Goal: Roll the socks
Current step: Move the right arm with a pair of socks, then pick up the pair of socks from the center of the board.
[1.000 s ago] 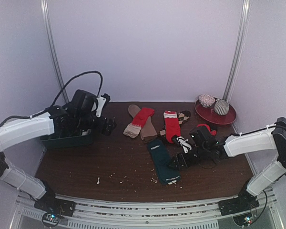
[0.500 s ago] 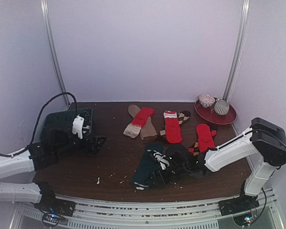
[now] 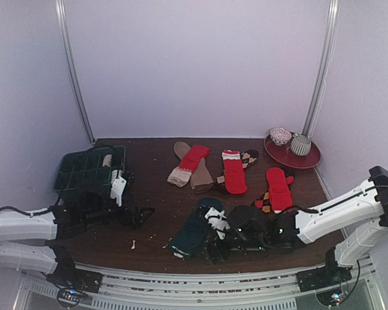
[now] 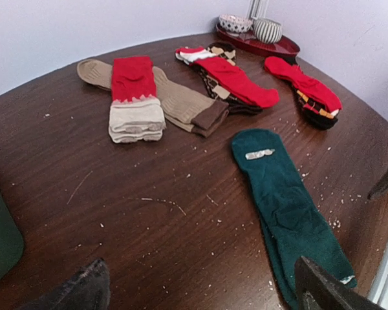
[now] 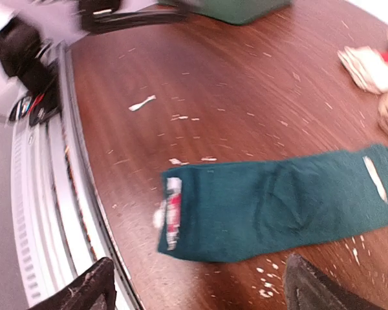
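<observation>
Moved: since the earlier top view the dark teal sock [image 3: 193, 230] has slid left toward the near edge of the table [image 3: 161, 194]. My left arm has dropped low and swung inward, and my right arm has stretched across after the sock.
Sock now: flat and unrolled on the near middle of the table, well apart from the red socks [image 3: 233, 173] farther back.
Long axis: diagonal. The rounded toe with the white marking points far and right; the square cuff with its label points near and left, close to the table edge.
Right gripper [image 5: 199, 268]: fingers wide apart, holding nothing. The sock lies just ahead, broadside across its view, cuff to the left.
Left gripper [image 4: 200, 274]: fingers wide apart, empty. The sock lies ahead and to its right, well apart.
Nearer arm: the right, I judge, just beside the sock's middle.
Next move: rolling needs a grip on one end, so I judge my right gripper must shift along the axis to the cuff or toe.
Hard to make out: from above, my right wrist covers the sock's right edge, so I cannot tell whether it touches. I cannot tell whether this is one sock or a stacked pair. The far part of the right wrist view is blurred.
</observation>
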Robot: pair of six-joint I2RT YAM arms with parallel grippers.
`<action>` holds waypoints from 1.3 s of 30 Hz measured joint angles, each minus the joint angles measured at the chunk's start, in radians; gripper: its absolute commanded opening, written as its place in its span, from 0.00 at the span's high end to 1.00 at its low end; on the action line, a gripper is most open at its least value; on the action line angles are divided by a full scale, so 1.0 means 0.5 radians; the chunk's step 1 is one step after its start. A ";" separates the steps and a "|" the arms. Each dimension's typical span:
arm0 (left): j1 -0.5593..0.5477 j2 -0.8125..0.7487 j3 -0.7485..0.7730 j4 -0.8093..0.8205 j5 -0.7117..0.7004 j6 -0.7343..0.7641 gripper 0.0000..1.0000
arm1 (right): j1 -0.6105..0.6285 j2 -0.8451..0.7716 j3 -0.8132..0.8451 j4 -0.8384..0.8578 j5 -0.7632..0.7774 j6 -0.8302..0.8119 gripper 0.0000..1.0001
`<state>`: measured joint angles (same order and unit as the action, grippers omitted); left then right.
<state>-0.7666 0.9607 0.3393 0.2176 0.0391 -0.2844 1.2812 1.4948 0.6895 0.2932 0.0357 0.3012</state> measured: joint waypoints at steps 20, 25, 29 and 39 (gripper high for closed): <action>-0.015 0.291 0.093 0.037 -0.003 0.113 0.02 | 0.195 0.581 0.172 0.322 0.210 -1.030 0.20; -0.015 0.293 0.101 0.021 -0.006 0.126 0.02 | 0.200 0.694 0.240 0.307 0.145 -1.009 0.29; -0.015 0.293 0.112 0.010 -0.005 0.138 0.02 | 0.197 0.737 0.268 0.297 0.146 -0.954 0.47; -0.015 0.340 0.126 0.030 0.043 0.188 0.02 | 0.067 0.761 0.297 0.224 -0.008 -0.685 0.92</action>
<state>-0.7742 1.1309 0.4023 0.2325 0.0608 -0.1905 1.3148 1.8755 0.8379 0.4049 0.0315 -0.0414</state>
